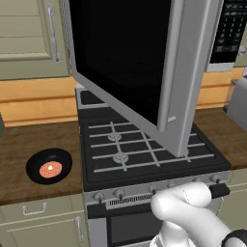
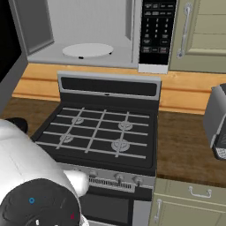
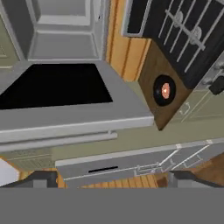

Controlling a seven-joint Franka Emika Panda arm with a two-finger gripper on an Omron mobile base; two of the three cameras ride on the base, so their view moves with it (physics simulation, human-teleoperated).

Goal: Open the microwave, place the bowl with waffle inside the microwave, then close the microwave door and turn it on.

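The microwave (image 2: 88, 31) hangs above the stove with its cavity and white turntable plate (image 2: 87, 50) exposed. The microwave door (image 1: 125, 58) is swung wide open over the burners, its bar handle (image 1: 170, 62) facing out. In the hand view the door's black glass (image 3: 52, 87) and handle (image 3: 57, 141) lie close ahead. The black bowl (image 1: 48, 166) sits on the wooden counter left of the stove with the orange waffle (image 1: 50, 169) in it; the hand view shows the bowl (image 3: 164, 90) farther off. My gripper (image 3: 113, 178) is open, holds nothing, and is well apart from the bowl.
The black gas stove (image 1: 144, 149) with grates fills the middle. A silver toaster (image 2: 216, 123) stands on the counter to the right. Beige cabinets (image 1: 29, 38) flank the microwave, and its keypad panel (image 2: 156, 31) is on its right side.
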